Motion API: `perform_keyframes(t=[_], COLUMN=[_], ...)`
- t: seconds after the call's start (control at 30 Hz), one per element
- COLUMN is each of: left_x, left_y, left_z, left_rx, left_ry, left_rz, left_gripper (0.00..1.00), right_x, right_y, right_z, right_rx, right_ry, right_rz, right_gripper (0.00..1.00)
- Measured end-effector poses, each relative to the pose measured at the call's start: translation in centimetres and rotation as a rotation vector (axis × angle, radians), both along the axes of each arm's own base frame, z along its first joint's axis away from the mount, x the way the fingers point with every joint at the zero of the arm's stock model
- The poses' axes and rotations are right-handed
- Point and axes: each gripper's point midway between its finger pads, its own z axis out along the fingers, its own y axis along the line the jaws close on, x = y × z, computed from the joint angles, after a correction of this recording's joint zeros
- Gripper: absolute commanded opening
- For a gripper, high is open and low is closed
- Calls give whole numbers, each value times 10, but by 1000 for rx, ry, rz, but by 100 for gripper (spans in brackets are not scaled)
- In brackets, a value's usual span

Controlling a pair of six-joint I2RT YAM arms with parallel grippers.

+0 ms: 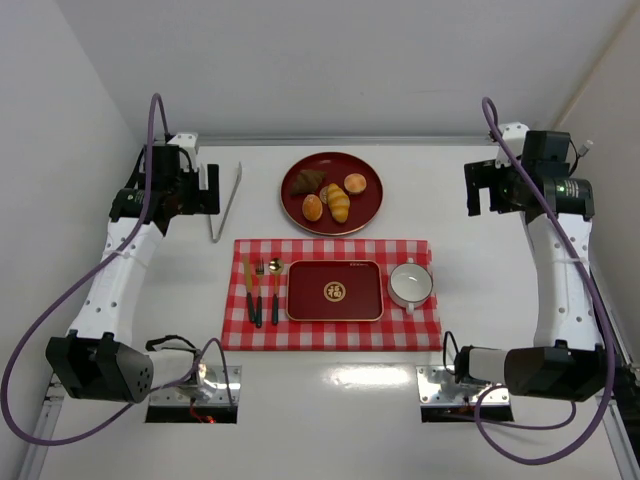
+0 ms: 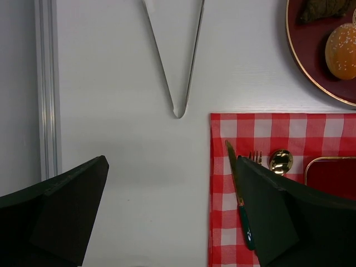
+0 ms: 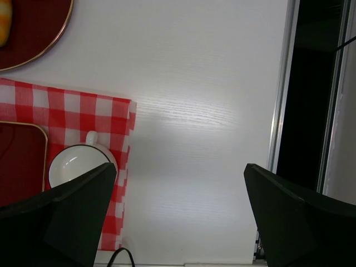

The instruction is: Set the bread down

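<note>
A round red plate (image 1: 369,205) at the table's back centre holds two small golden-brown buns, one on its right (image 1: 355,183) and one at its front left (image 1: 313,207). The front-left bun also shows in the left wrist view (image 2: 342,51). A ridged yellow roll (image 1: 338,202) and a dark brown pastry (image 1: 308,180) lie beside them. My left gripper (image 1: 205,188) (image 2: 171,161) is open and empty, left of the plate over bare table. My right gripper (image 1: 478,188) (image 3: 181,166) is open and empty, right of the plate.
Metal tongs (image 1: 226,205) (image 2: 179,83) lie by the left gripper. A red checked mat (image 1: 330,335) holds a rectangular red tray (image 1: 335,291), a white cup (image 1: 410,284) (image 3: 75,164), a knife (image 1: 252,290) and a spoon and fork (image 1: 273,285). Walls close in left and right.
</note>
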Motion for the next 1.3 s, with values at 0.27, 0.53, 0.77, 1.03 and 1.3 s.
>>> perform_keyframes(t=[0.27,0.53,0.77,1.03,1.3], left_x=[5,14,28,57,113], left_y=[0,0,-1,-1,9], left_z=[-11,-37,-63,-120,-135], left_rx=[12,24,29,37,30], left_ry=[35,113,177,299,295], left_rz=[-10,-21,-26,-23,4], left_gripper=[100,100,100,100,100], right_x=[-3,-9,-12,-9,-4], right_y=[-6,-13,-21,-27,-37], right_z=[-1,-11,-15,-21,-37], right_rx=[-16,-51,-87,-117,-144], right_ry=[-7,19,15,36,99], right_rz=[-16,-32,-53,-58,-57], right_gripper=[100,100,100,100,100])
